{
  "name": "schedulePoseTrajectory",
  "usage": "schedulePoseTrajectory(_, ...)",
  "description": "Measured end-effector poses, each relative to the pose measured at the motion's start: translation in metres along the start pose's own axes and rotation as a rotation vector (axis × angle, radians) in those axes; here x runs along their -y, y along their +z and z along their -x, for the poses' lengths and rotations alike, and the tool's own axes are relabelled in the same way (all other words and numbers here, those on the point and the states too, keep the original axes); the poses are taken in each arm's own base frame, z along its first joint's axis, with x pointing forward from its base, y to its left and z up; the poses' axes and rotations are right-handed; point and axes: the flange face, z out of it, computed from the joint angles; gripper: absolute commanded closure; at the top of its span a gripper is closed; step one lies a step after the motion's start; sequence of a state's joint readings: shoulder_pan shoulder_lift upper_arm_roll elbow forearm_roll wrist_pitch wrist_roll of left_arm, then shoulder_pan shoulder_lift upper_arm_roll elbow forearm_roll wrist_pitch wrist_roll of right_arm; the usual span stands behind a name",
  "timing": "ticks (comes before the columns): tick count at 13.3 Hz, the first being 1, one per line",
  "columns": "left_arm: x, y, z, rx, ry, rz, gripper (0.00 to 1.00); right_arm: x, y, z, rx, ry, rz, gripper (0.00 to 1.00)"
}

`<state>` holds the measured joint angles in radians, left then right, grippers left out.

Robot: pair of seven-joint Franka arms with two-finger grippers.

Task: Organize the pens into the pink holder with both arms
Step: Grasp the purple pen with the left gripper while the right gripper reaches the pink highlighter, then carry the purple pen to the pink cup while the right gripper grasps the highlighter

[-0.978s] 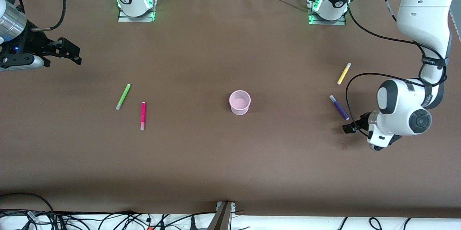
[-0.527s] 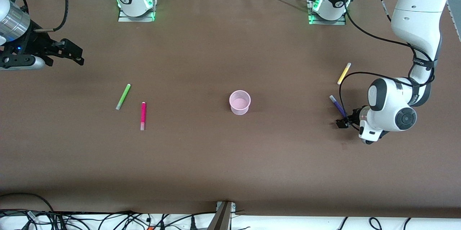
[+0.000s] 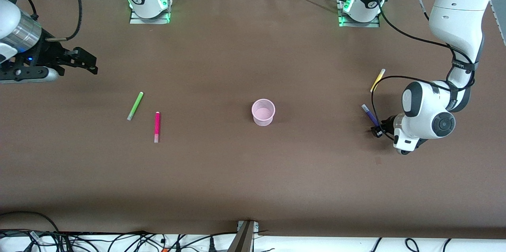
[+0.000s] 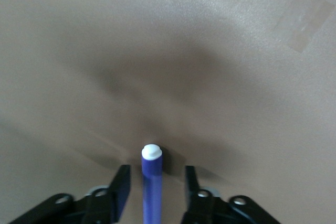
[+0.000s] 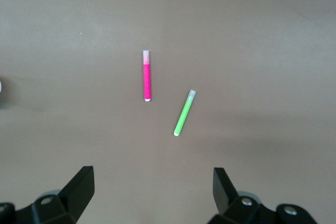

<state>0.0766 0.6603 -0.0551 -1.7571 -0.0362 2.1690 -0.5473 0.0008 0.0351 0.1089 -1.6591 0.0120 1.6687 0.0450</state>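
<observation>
Movement at the left arm's end of the table (image 3: 253,173) since a second ago: left gripper (image 3: 377,131) brought in from just short of the dark purple pen (image 3: 369,114) to that pen's five-o'clock end, now low and astride it. Unclenched, a finger on either flank of the barrel with a slim gap each side, seen only through the left wrist view, where the left gripper (image 4: 156,170) frames the purple pen (image 4: 151,182) and its rounded white cap. Also there, a pale square of tape (image 4: 304,19) stuck flat on the matte brown surface. Right gripper (image 3: 94,66) nudged a little toward the middle over the right arm's end, spread wide, holding nothing. From the right wrist view, right gripper (image 5: 152,174) above the green pen (image 5: 184,112) and the magenta pen (image 5: 147,80), both slim sticks with whitish tips. Unmoved since earlier: pink holder (image 3: 263,112), a translucent rimmed round cup, upright mid-table; green pen (image 3: 135,106) and magenta pen (image 3: 157,125) at its nine o'clock, purple at three, yellow pen (image 3: 377,80) near two.
</observation>
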Motion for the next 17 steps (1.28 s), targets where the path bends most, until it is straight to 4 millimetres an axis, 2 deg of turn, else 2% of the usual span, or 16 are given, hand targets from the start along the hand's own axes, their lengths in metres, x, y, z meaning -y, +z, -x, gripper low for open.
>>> schedulePoseTrajectory(4, -0.001, -0.004, 0.000, -0.010, 0.000, 0.006, 1.00, 0.009, 0.036, -0.014, 0.062, -0.014, -0.003, 0.00)
schedulePoseTrajectory(6, -0.006, -0.016, 0.000, -0.032, 0.007, 0.023, 1.00, 0.010, 0.056, -0.022, 0.093, -0.014, -0.005, 0.00)
schedulePoseTrajectory(7, -0.013, -0.031, 0.001, -0.055, 0.009, 0.042, 1.00, 0.013, 0.070, -0.028, 0.108, -0.019, -0.006, 0.00)
schedulePoseTrajectory(9, -0.036, -0.083, 0.010, -0.110, -0.019, 0.098, 1.00, 0.023, 0.108, -0.044, 0.122, -0.027, -0.011, 0.00)
schedulePoseTrajectory(11, -0.067, -0.142, 0.032, -0.138, -0.076, 0.157, 1.00, 0.038, 0.153, -0.057, 0.153, -0.018, -0.011, 0.00)
schedulePoseTrajectory(13, -0.103, -0.184, 0.061, -0.149, -0.153, 0.225, 1.00, 0.046, 0.203, -0.063, 0.185, -0.001, -0.011, 0.02)
schedulePoseTrajectory(15, -0.136, -0.203, 0.090, -0.137, -0.220, 0.276, 1.00, 0.048, 0.245, -0.061, 0.188, 0.008, -0.012, 0.05)
schedulePoseTrajectory(17, -0.171, -0.210, 0.124, -0.129, -0.258, 0.297, 1.00, 0.049, 0.276, -0.053, 0.168, 0.028, -0.013, 0.05)
